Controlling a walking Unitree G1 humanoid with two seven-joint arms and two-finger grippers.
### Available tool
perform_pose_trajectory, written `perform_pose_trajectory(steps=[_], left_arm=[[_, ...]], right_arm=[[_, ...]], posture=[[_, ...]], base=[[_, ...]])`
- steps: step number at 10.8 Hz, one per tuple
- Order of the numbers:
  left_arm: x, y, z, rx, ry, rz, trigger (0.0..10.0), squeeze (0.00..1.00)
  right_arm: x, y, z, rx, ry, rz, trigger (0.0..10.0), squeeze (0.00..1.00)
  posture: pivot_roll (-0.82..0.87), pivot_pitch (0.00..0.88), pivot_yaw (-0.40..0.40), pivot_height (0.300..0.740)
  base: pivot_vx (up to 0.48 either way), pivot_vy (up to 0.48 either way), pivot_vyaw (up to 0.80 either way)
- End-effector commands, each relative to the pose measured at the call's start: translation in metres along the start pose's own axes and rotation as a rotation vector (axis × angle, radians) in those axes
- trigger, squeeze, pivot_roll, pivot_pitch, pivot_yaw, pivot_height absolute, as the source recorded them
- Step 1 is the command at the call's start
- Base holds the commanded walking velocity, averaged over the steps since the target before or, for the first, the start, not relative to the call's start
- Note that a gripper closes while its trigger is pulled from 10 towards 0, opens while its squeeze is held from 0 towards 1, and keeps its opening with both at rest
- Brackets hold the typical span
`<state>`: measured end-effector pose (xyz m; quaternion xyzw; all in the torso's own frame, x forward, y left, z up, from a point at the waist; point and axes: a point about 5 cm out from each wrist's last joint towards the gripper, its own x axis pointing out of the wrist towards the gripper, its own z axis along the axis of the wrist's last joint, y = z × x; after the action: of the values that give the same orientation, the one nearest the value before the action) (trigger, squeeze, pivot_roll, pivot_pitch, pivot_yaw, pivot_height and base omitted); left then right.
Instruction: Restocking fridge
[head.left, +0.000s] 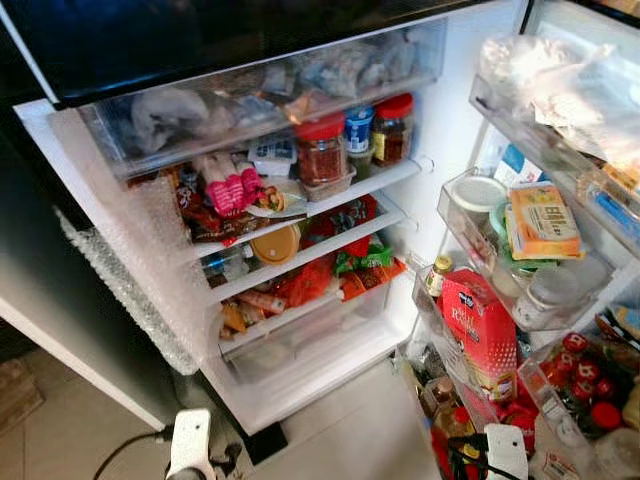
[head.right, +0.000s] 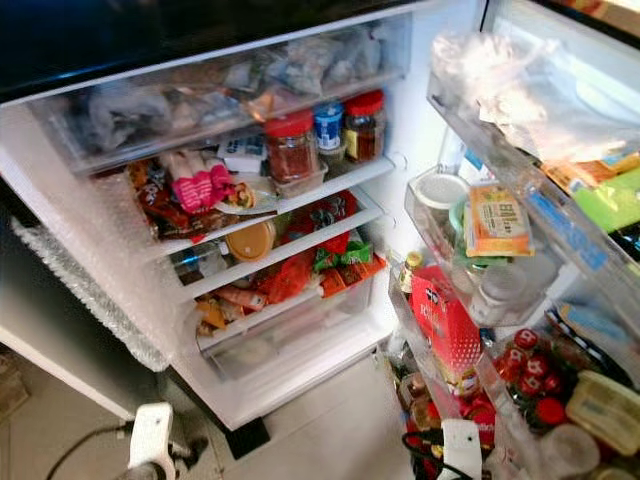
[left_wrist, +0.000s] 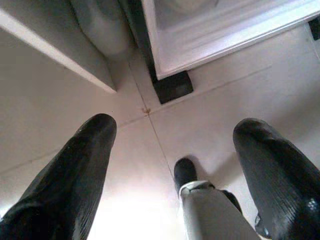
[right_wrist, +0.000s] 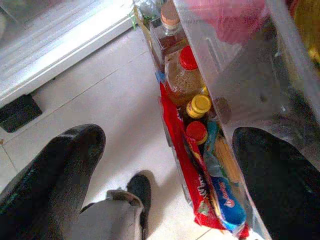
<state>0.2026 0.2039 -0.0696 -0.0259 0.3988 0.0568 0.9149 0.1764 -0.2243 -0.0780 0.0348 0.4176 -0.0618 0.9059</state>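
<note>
The fridge (head.left: 300, 370) stands wide open ahead, its clear shelves crammed: red-lidded jars (head.left: 322, 150) up top, crinkly snack packets (head.left: 350, 265) beneath, a see-through drawer (head.left: 300, 340) at the bottom. On the right, the door bins (head.left: 470, 225) hold a red carton (head.left: 485, 330) and bottles (right_wrist: 186, 75). Left gripper (left_wrist: 172, 165) hangs low over pale floor tiles (left_wrist: 60, 115), fingers spread, holding nothing. Right gripper (right_wrist: 167, 175) gapes empty beside the lowest bin.
</note>
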Motion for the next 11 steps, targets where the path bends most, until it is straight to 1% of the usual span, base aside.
perform_pose_trajectory(steps=[1, 2, 3, 4, 5, 6, 8, 11], left_arm=[[-0.003, 0.004, -0.013, 0.004, 0.043, 0.021, 10.0, 0.00], [-0.004, 0.006, -0.014, -0.016, 0.052, 0.032, 10.0, 0.00], [-0.002, 0.007, -0.009, -0.080, 0.030, 0.046, 10.0, 0.00], [-0.002, 0.007, -0.006, -0.084, 0.022, 0.043, 10.0, 0.00], [0.000, 0.003, 0.000, -0.070, 0.005, 0.031, 10.0, 0.00], [0.001, 0.000, 0.002, -0.053, 0.000, 0.023, 10.0, 0.00], [0.001, 0.000, 0.000, -0.042, 0.017, 0.017, 10.0, 0.00], [0.001, 0.001, 0.001, -0.051, 0.021, 0.018, 10.0, 0.00]], right_arm=[[0.001, -0.003, 0.006, -0.007, -0.011, -0.020, 10.0, 0.00], [0.002, -0.004, 0.008, 0.006, -0.016, -0.031, 10.0, 0.00], [0.002, -0.005, 0.012, 0.021, -0.025, -0.042, 10.0, 0.00], [0.003, -0.005, 0.014, -0.001, -0.017, -0.040, 10.0, 0.00], [0.004, -0.005, 0.016, 0.001, -0.019, -0.043, 10.0, 0.00], [0.004, -0.005, 0.018, 0.011, -0.027, -0.049, 10.0, 0.00], [0.005, -0.004, 0.019, 0.011, -0.030, -0.055, 10.0, 0.00], [0.005, -0.004, 0.020, 0.016, -0.024, -0.058, 10.0, 0.00]], posture=[[-0.10, 0.000, 0.005, 0.740], [-0.10, 0.000, 0.005, 0.740], [-0.07, 0.000, -0.016, 0.740], [-0.05, 0.000, -0.025, 0.740], [-0.05, 0.000, -0.032, 0.740], [-0.05, 0.000, -0.032, 0.740], [-0.05, 0.000, -0.026, 0.740], [-0.04, 0.000, -0.034, 0.740]], base=[[0.000, 0.000, 0.00], [0.000, 0.000, 0.00], [0.000, 0.390, 0.00], [0.000, 0.390, 0.00], [0.000, 0.394, 0.00], [0.000, 0.398, 0.00], [0.000, 0.426, 0.00], [0.000, 0.435, 0.00]])
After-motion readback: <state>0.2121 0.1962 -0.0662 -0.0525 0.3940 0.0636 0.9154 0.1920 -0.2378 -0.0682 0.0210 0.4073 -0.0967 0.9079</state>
